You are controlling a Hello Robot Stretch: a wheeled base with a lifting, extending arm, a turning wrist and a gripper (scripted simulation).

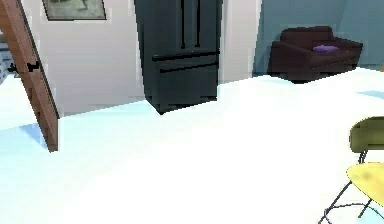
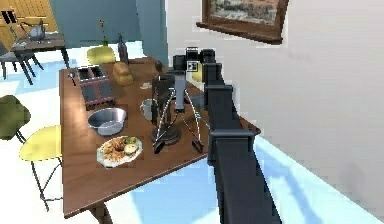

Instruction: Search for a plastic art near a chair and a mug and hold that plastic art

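Currently I'm logging a tabletop [image 2: 85,185] reach, gripper [image 2: 172,128] load untellable; next needs the plastic art located, eleven o'clock.

Brown wooden table [image 2: 85,185] carries toaster [image 2: 95,86], grey bowl [image 2: 107,121], plate of food [image 2: 120,151], bread loaf [image 2: 123,72].

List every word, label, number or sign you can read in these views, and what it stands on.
No text can be read anywhere.
White squares at the arm's far end: black marks, not letters.
Framed picture on the arm side view's wall: no legible writing.
Wall frame in the forward view: no writing can be made out.
Fridge: no visible label.
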